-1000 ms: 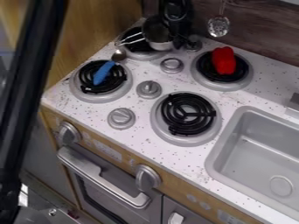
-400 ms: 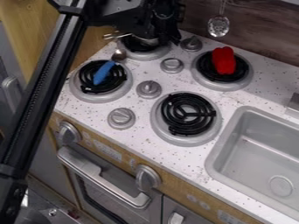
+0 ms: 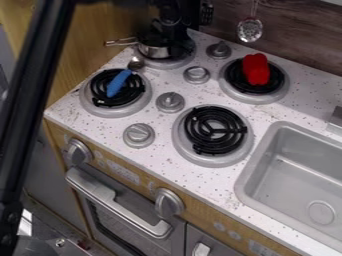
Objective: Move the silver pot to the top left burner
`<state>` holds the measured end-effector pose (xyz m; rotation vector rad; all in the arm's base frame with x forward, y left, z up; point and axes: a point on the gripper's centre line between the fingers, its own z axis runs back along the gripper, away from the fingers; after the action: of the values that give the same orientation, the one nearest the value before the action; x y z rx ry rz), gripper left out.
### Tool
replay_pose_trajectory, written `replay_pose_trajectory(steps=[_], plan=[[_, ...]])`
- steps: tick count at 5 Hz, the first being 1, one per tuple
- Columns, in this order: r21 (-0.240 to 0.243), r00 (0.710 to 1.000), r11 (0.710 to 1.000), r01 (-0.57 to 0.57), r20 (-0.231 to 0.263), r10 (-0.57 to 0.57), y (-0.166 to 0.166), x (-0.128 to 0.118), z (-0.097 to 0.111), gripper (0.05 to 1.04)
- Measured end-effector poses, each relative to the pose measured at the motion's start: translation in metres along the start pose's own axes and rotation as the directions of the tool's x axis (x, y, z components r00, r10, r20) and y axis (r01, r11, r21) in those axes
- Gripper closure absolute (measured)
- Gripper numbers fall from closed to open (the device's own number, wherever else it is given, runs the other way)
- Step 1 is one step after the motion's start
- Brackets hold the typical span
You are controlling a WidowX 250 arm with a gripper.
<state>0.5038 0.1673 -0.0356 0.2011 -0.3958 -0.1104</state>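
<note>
Can see the pot at the top left burner, in the stovetop's far left corner, over the left part of the coil, with its wire handle pointing out left past the rim. Cannot tell for sure whether resting on the coil or held just above. Have the gripper hanging down right over the pot and hiding part of it. Cannot tell if open, closed or gripping the pot. Can follow the black arm down along the left edge of the view.

Find a blue-handled spoon lying over the near left burner, bowl toward the pot. See a red thing on the far right burner, and the bare coil of the near right burner. Can count four knobs among the burners, with the sink at the right. Notice also a slotted spoon hanging at the back wall, and the oven handle below the stovetop's front edge.
</note>
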Motion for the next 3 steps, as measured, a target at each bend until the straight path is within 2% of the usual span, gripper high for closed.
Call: replay_pose_trajectory(steps=[1,2,3], plan=[[-0.033,0.997,0.999,-0.018,0.079,0.021,-0.01,0.001,0.035,0.252],[-0.069,0.991,0.997,-0.02,0.13,0.029,-0.024,-0.009,0.079,0.079],[-0.08,1.0,0.997,-0.014,0.012,0.015,-0.038,-0.047,0.098,0.084]])
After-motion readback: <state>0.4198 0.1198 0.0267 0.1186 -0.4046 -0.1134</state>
